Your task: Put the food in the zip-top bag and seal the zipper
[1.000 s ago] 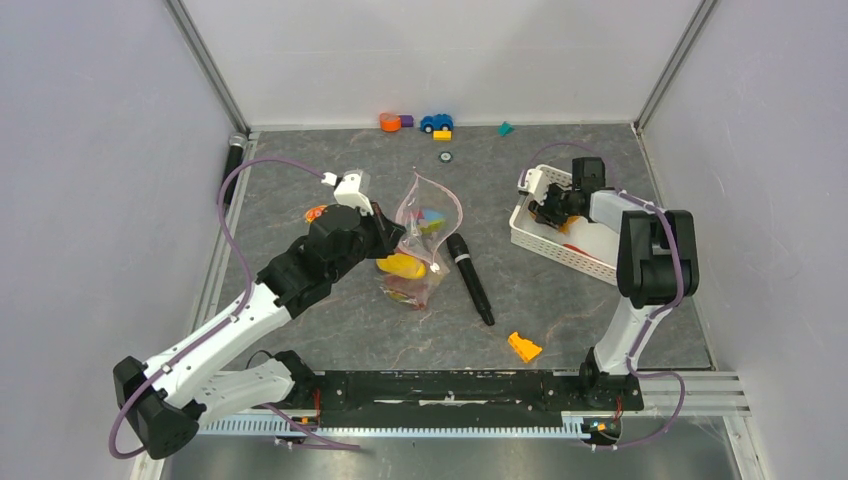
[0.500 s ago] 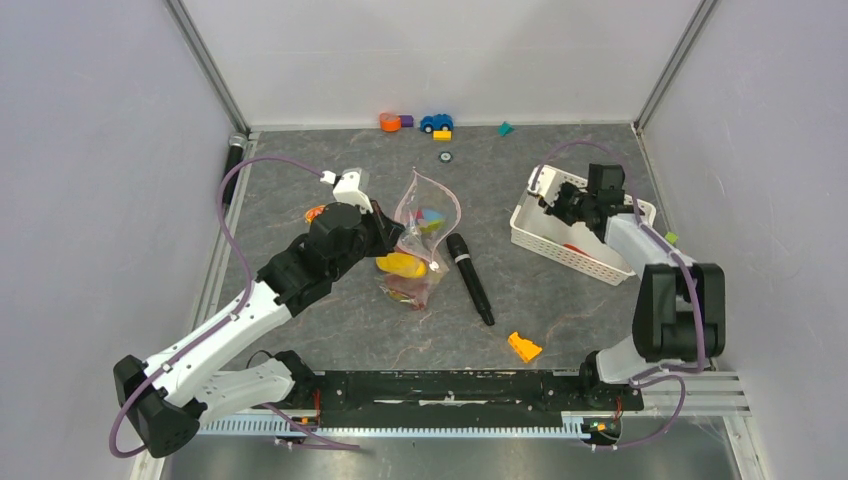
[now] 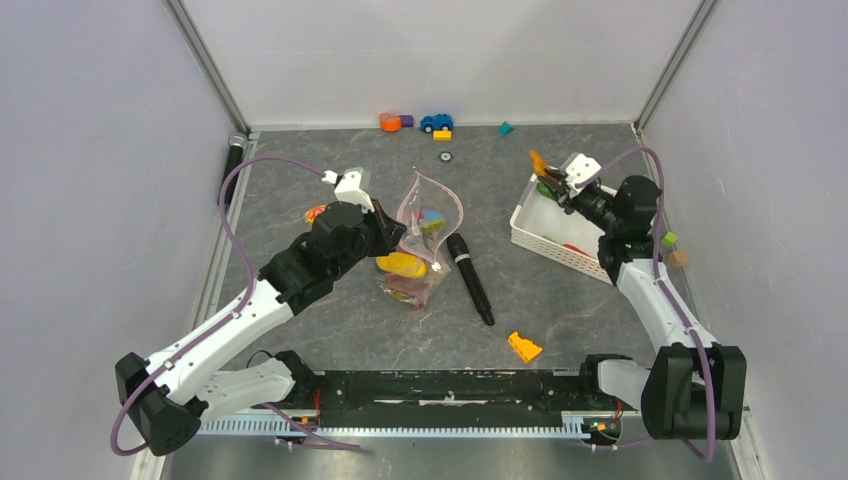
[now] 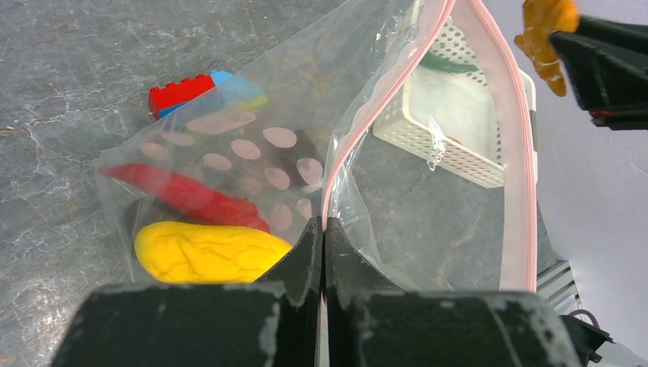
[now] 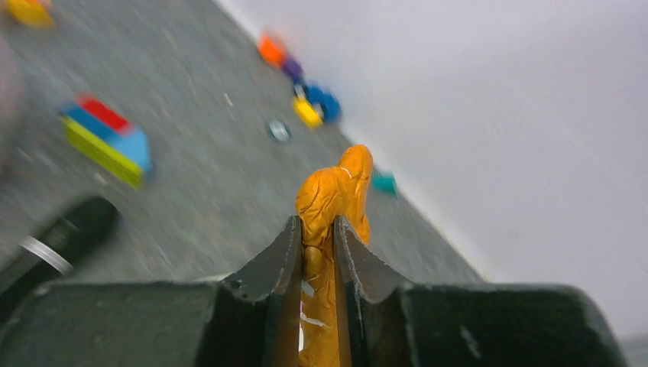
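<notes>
Right gripper (image 5: 318,229): lifted clear of white basket (image 3: 560,255) since a second ago, clamped on lumpy orange food piece | left gripper (image 4: 322,229): pinching zip-top bag (image 4: 229,145) at its zipper (image 4: 382,92), mouth agape mid-table | implication: food piece likely bag-bound; sealing not yet begun.

The zip-top bag (image 3: 440,205) lies centrally, a microphone (image 3: 470,279) just right of it, a basket (image 3: 545,247) farther right, and seemingly small toys (image 3: 436,123) behind.
</notes>
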`<action>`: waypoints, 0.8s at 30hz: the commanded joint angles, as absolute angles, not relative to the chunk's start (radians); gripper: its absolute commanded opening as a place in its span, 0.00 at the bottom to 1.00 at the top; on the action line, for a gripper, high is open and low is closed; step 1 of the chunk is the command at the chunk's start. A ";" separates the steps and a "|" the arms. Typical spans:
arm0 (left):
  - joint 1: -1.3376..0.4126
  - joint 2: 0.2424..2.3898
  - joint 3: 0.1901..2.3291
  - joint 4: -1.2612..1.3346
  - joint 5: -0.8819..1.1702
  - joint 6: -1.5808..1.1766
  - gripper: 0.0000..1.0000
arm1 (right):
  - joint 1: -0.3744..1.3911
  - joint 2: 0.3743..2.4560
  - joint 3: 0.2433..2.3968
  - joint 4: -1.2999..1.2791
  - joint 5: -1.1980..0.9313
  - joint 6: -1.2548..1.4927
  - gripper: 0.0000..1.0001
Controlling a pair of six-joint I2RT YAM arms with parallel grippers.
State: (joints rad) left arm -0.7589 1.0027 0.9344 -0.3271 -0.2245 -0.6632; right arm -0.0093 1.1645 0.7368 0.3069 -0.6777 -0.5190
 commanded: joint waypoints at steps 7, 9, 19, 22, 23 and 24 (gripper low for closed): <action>-0.759 1.010 0.967 -0.305 -0.192 -0.699 0.02 | 0.097 1.131 0.567 1.490 -1.038 0.518 0.13; -0.759 1.017 0.974 -0.312 -0.185 -0.696 0.02 | 0.126 1.171 0.597 1.638 -1.045 0.680 0.12; -0.759 1.004 0.995 -0.321 -0.170 -0.688 0.02 | 0.343 1.328 0.816 1.915 -1.059 1.049 0.09; -0.759 0.994 0.999 -0.318 -0.171 -0.686 0.02 | 0.393 1.316 0.870 1.717 -1.043 0.893 0.09; -0.759 0.992 0.998 -0.315 -0.170 -0.686 0.02 | 0.410 1.308 0.887 1.593 -1.030 0.791 0.09; -0.759 0.991 0.997 -0.312 -0.167 -0.684 0.02 | 0.430 1.298 0.909 1.458 -1.012 0.678 0.09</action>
